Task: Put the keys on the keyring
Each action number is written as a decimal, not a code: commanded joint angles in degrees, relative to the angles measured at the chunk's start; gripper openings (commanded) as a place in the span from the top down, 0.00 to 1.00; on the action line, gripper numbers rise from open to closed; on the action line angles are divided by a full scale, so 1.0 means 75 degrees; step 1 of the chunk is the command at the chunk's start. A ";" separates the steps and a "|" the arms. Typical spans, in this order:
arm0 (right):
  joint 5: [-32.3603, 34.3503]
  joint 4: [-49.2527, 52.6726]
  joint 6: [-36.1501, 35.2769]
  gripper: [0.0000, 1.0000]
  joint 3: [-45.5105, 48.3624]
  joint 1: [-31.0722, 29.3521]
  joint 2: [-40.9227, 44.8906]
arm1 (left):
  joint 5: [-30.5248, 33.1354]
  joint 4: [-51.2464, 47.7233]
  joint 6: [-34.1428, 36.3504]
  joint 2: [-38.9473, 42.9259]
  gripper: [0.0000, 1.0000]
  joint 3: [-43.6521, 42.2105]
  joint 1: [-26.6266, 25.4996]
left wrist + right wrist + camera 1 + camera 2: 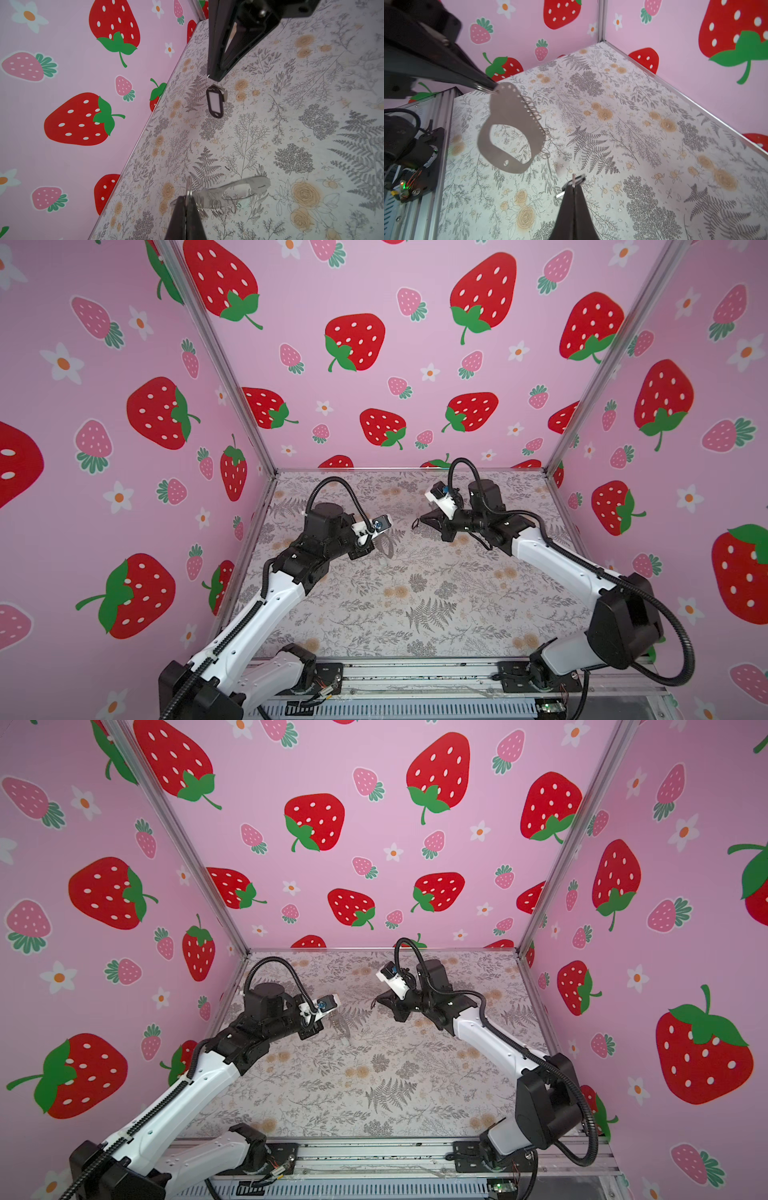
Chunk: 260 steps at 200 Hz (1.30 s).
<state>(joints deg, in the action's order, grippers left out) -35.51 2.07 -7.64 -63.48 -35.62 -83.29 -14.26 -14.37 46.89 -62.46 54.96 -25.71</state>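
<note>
Left gripper [188, 199] pinches the keyring [508, 112] by its end ring, plate dangling; right gripper [573, 187], clamping the keys [216, 101], faces it across a gap.

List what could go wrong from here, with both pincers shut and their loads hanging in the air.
1. The left pincer grips the keyring only by one ring at its end, so the plate may swing or twist once touched.
2. The black-tagged key dangles loosely below the right pincer. It may sway and miss the small rings, or slip out of that thin hold.
</note>
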 commanded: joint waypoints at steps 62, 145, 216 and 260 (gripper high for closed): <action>-0.1137 -0.1764 -0.0411 1.00 0.1366 0.0026 0.1447 | 0.1135 0.0369 0.0292 -0.0747 1.00 0.1260 -0.1188; -0.2073 -0.1593 -0.0318 1.00 0.1316 0.0035 0.1876 | 0.1902 0.0419 0.0298 -0.1081 1.00 0.1620 -0.1661; -0.1970 -0.3265 0.0826 1.00 0.1764 0.0038 0.1763 | 0.1996 0.0362 0.0286 -0.1294 1.00 0.1975 -0.2266; -0.1722 -0.3170 0.0933 1.00 0.1620 0.0038 0.1600 | 0.1897 0.0148 0.0163 -0.1323 1.00 0.2186 -0.2438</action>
<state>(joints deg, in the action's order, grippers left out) -49.32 -19.42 -1.63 -50.98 -35.48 -70.83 0.60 -13.85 48.16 -72.77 67.92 -43.42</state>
